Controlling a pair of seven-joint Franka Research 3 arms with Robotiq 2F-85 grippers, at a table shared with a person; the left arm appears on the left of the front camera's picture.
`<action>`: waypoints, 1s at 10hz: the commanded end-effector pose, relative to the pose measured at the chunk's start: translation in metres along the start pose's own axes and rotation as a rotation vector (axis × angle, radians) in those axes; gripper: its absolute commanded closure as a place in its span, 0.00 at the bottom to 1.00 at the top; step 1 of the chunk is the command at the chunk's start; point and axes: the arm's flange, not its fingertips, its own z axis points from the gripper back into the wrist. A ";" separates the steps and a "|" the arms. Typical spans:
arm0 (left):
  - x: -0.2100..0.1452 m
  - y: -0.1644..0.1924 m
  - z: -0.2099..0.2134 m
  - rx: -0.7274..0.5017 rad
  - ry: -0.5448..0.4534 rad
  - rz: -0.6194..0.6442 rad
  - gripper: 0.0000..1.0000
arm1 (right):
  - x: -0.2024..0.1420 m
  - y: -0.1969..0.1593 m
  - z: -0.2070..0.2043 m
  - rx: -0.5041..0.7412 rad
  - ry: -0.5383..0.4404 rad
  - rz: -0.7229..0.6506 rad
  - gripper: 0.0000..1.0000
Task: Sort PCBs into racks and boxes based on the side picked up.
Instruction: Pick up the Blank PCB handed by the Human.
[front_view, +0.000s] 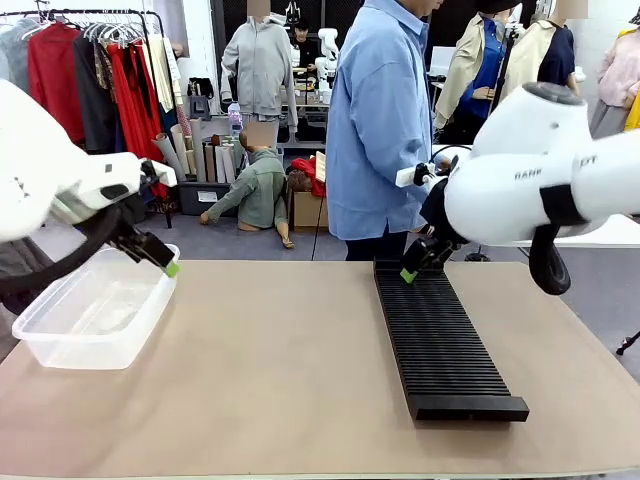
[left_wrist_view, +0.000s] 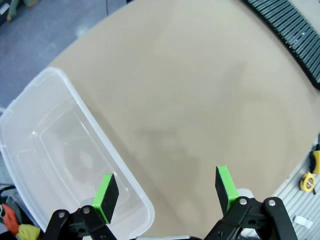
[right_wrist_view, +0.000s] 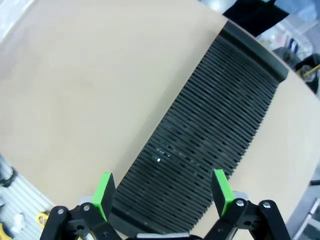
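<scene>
The long black ribbed rack (front_view: 440, 335) lies lengthwise on the table's right half, and its slots (right_wrist_view: 200, 145) hold nothing. A clear plastic box (front_view: 95, 310) stands at the left edge, with nothing inside (left_wrist_view: 60, 150). My left gripper (front_view: 165, 262) hangs open over the box's right rim, its green pads (left_wrist_view: 106, 196) wide apart. My right gripper (front_view: 412, 268) hovers open above the rack's far end, nothing between its pads (right_wrist_view: 103, 194). No PCB is in view. A person in a blue shirt (front_view: 380, 120) stands at the far side of the table.
The tan tabletop (front_view: 270, 370) stretches bare between box and rack. Clothes racks and boxes stand on the floor behind the person. Small yellow tools (left_wrist_view: 311, 175) lie on a grey ledge beside the table.
</scene>
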 end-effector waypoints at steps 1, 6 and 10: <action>0.005 0.019 0.011 -0.114 -0.016 0.009 0.00 | 0.006 -0.017 0.023 0.123 0.032 -0.025 0.00; -0.011 0.068 -0.001 -0.584 -0.112 0.069 0.00 | -0.004 -0.071 0.051 0.475 0.009 -0.211 0.00; -0.033 0.107 0.000 -0.877 -0.290 0.212 0.00 | -0.037 -0.132 0.058 0.750 -0.120 -0.345 0.00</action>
